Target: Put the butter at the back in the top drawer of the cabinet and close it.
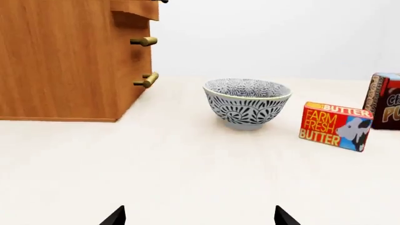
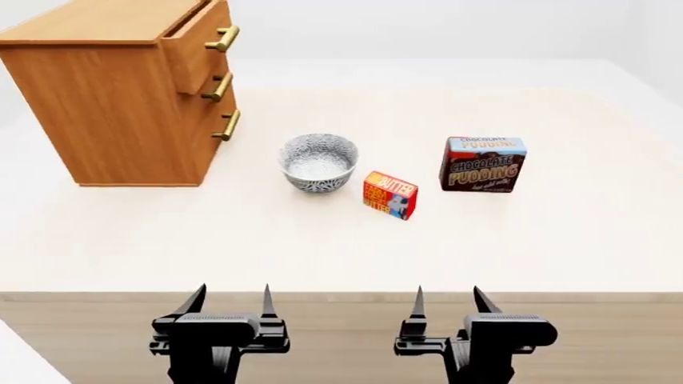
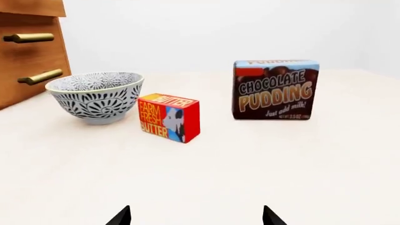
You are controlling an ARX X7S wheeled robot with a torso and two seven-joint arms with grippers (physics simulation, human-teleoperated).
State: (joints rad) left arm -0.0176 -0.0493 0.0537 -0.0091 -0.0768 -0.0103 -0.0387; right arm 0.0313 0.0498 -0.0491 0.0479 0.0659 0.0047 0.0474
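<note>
Beside the bowl [image 2: 318,162], butter [image 2: 389,194] upright, long axis seemingly angled rightward

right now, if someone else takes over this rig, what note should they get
Left hand: open, holding nothing, at the near table edge.
Right hand: the same.
Butter: standing on the table between the bowl and the pudding box, untouched.
Cabinet: back left; its top drawer is already pulled partly out.
Left: pick up the butter, put it at the back of the drawer, close it.

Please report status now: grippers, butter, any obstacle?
Left gripper and right gripper open, empty. Butter on table, untouched. Top drawer partly open. Bowl beside butter.
</note>
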